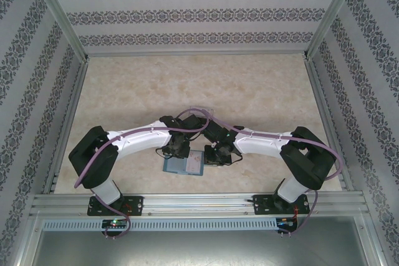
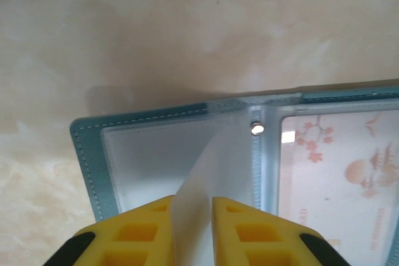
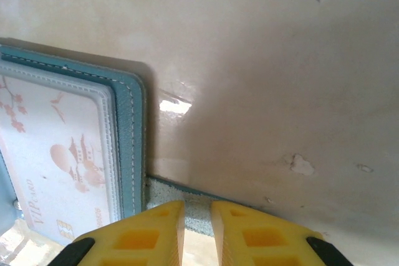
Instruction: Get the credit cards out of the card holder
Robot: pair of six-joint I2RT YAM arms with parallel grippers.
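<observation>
Both arms bend inward, wrists meeting low over the near middle of the marbled bench [image 1: 249,85]. The left gripper [image 2: 193,232] has its jaws part open around a clear sleeve [image 2: 206,172] of the open teal card holder [image 1: 177,166], which lies there. The right gripper [image 3: 197,232] has its jaws nearly together at the holder's right edge, and they grip nothing. A pale pinkish credit card [image 2: 336,172] sits pocketed. Patterned walls [image 1: 187,10] enclose the bench.

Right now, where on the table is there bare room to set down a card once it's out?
The far half of the beige marble table, up to the patterned back wall, side to side, is bare. Crowded: near centre, where the left gripper, part open around a clear plastic sleeve, and the right gripper meet over the open teal-blue wallet.
</observation>
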